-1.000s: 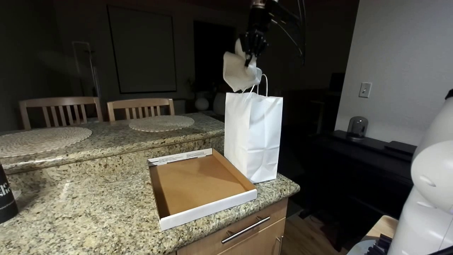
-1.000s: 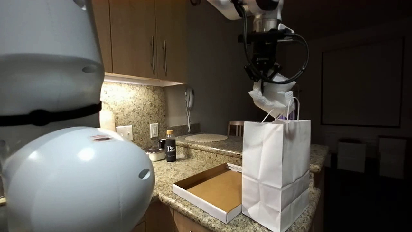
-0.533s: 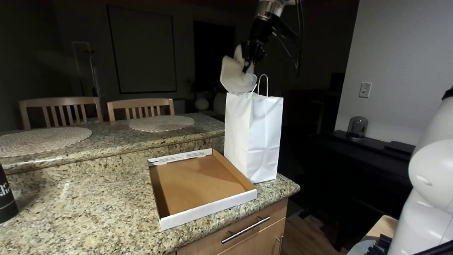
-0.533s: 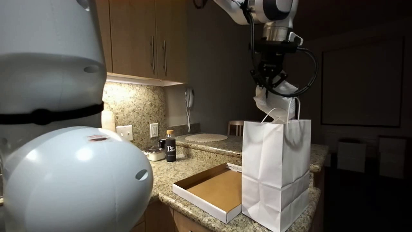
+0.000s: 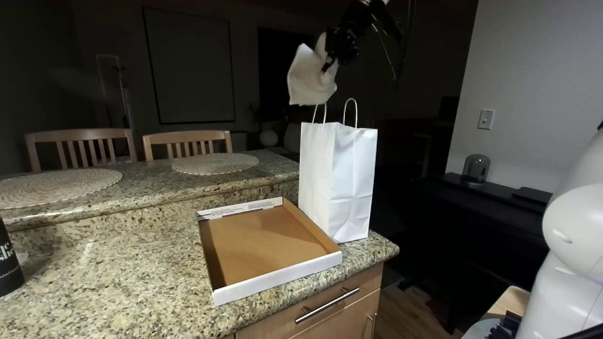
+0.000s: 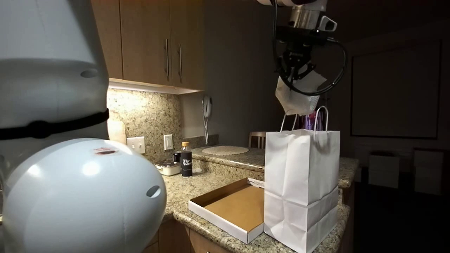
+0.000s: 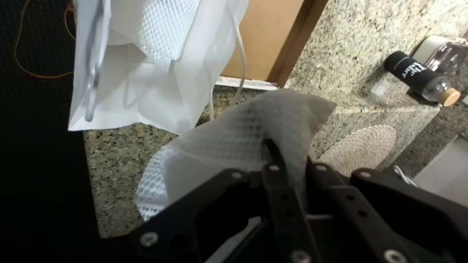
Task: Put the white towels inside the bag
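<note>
My gripper [image 7: 289,157] is shut on a white towel [image 7: 234,135], with the cloth pinched between its fingers and hanging loose on both sides. In both exterior views the towel [image 5: 306,77] [image 6: 299,100] hangs just above the handles of the white paper bag [image 5: 337,183] [image 6: 299,182]. I cannot tell whether it touches a handle. In the wrist view the bag [image 7: 153,95] stands open, and the held towel is beside its mouth, not over it. A second white dimpled towel [image 7: 168,25] lies inside the bag. The bag's handles stand up.
A shallow cardboard box lid [image 5: 278,282] lies against the bag on the granite counter [image 5: 122,287]. A dark bottle [image 6: 186,165] and a container [image 6: 168,168] stand farther along. Round placemats [image 5: 214,164] lie on the raised ledge. The bag stands near the counter's edge.
The gripper first dipped with the towel to the bag's rim, then rose and tilted. The towel is now higher, above the handles. The bent handle has sprung upright.
</note>
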`<action>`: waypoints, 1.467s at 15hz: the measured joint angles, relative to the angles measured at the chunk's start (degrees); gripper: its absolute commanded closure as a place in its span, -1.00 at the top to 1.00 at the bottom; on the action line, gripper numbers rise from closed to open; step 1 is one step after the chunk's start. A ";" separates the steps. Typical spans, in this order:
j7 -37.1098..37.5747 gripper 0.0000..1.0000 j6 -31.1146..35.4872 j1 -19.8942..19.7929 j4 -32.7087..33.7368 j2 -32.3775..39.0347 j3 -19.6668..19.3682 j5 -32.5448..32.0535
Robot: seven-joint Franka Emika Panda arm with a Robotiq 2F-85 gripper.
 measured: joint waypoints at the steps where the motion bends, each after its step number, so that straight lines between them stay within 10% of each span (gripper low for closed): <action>1: 0.01 -0.84 0.62 -0.28 -0.01 -0.54 -0.60 1.15; 22: -0.48 -0.84 9.33 -2.17 -15.07 -1.30 -2.34 2.34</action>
